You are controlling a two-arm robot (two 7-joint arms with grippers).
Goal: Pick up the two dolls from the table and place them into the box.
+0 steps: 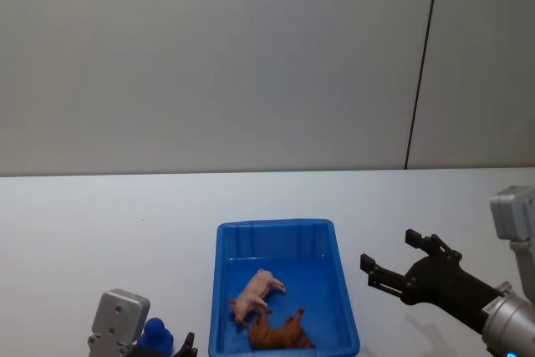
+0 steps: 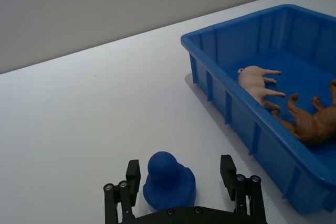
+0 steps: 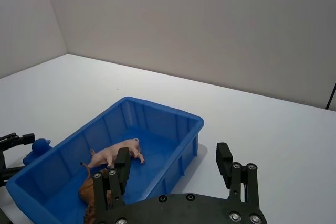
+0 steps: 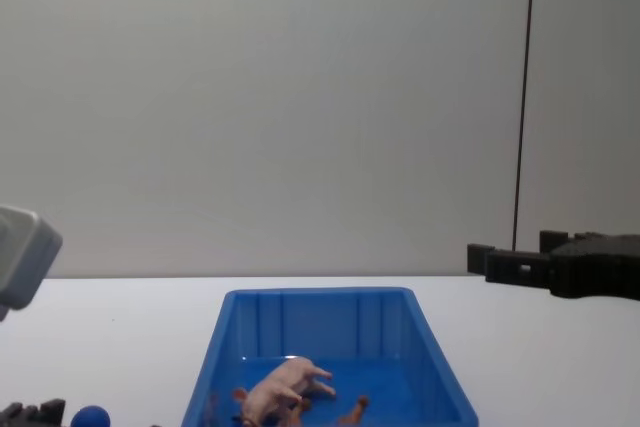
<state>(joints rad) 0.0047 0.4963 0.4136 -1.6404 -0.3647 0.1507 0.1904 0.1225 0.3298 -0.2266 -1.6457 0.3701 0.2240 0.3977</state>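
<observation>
Two dolls, one pink pig and one brown figure, lie on their sides inside the one blue box; the pig's long axis runs diagonally. Right gripper hovers beside the box, fingers spread, empty. Left gripper sits low, open around a blue toy, not clamped.

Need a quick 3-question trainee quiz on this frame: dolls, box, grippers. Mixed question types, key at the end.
1. True or false: the pink pig and the brown doll both lie inside the blue box.
2. Multiple choice: the small blue toy on the table sits
A. inside the box
B. between the fingers of the open left gripper, outside the box
C. in the right gripper
3. Fill in: the right gripper, to the right of the box and above the table, is open and holds ____.

Key: 1 true; 2 B; 3 nothing.
</observation>
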